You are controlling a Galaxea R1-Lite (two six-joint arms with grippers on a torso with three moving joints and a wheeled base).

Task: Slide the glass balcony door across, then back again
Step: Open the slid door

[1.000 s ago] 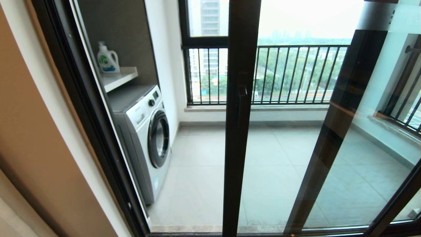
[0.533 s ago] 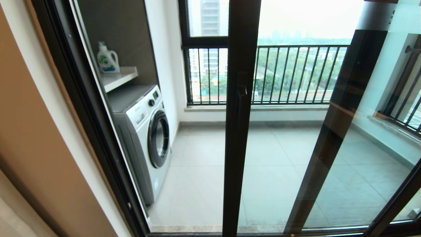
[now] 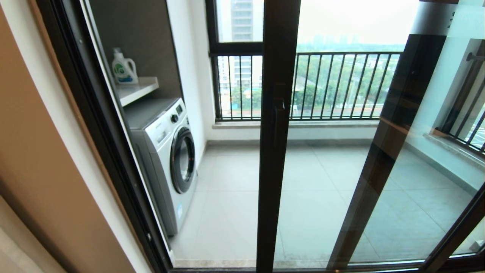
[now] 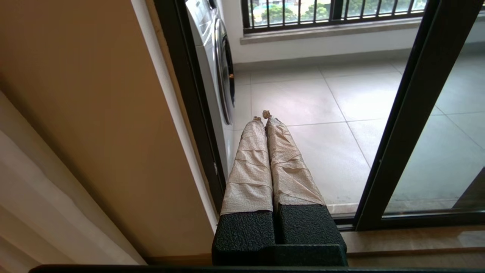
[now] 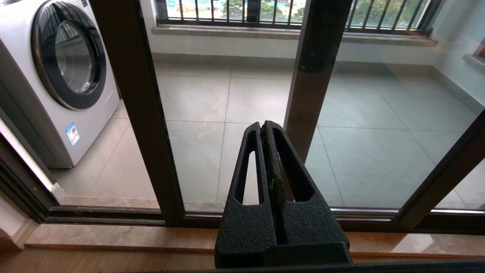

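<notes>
The glass door (image 3: 322, 182) looks big, heavy and breakable, so its dark handle (image 3: 279, 113) is the place to push, while the left gripper (image 4: 265, 117) and right gripper (image 5: 264, 127) are both closed and hold nothing.

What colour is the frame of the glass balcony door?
Dark brown, almost black, on the glass balcony door; the head view shows it best.
</notes>
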